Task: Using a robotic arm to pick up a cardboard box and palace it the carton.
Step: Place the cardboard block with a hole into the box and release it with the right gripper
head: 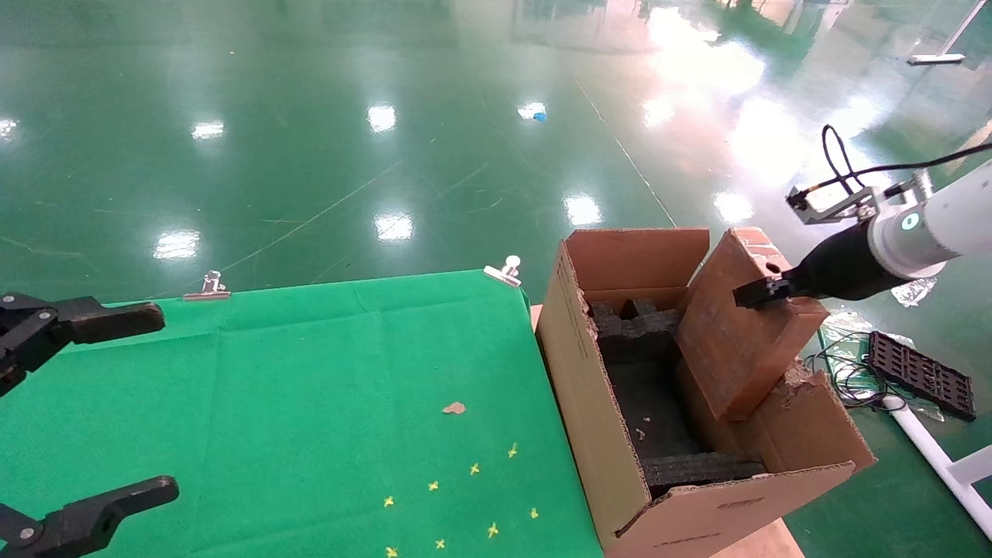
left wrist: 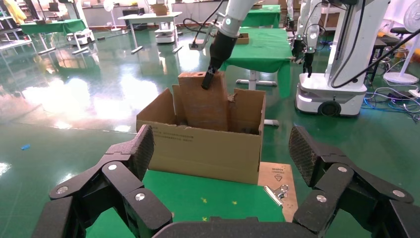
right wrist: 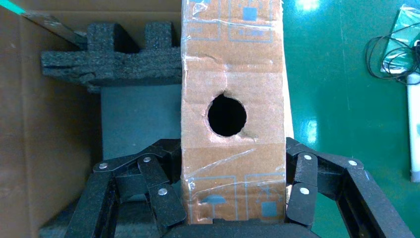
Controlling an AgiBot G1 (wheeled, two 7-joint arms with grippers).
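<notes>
The slim brown cardboard box point(head: 736, 341) stands tilted with its lower end inside the large carton point(head: 589, 403), leaning toward the carton's torn right flap. My right gripper point(head: 763, 293), on the white arm, is shut on the box's upper narrow edge. In the right wrist view its fingers point(right wrist: 166, 203) clamp both faces of the box point(right wrist: 233, 64) below the round hole. Black foam blocks point(head: 635, 333) line the carton's inside. My left gripper point(head: 132, 407) is open and empty over the green table's left side. In the left wrist view the carton point(left wrist: 203, 151) and the box point(left wrist: 203, 101) lie ahead.
The green-clothed table point(head: 310, 372) sits left of the carton, with metal clips point(head: 504, 270) on its far edge, a cardboard scrap point(head: 454, 408) and small yellow marks. A black tray point(head: 922, 372), cables and a white pole lie on the floor to the right.
</notes>
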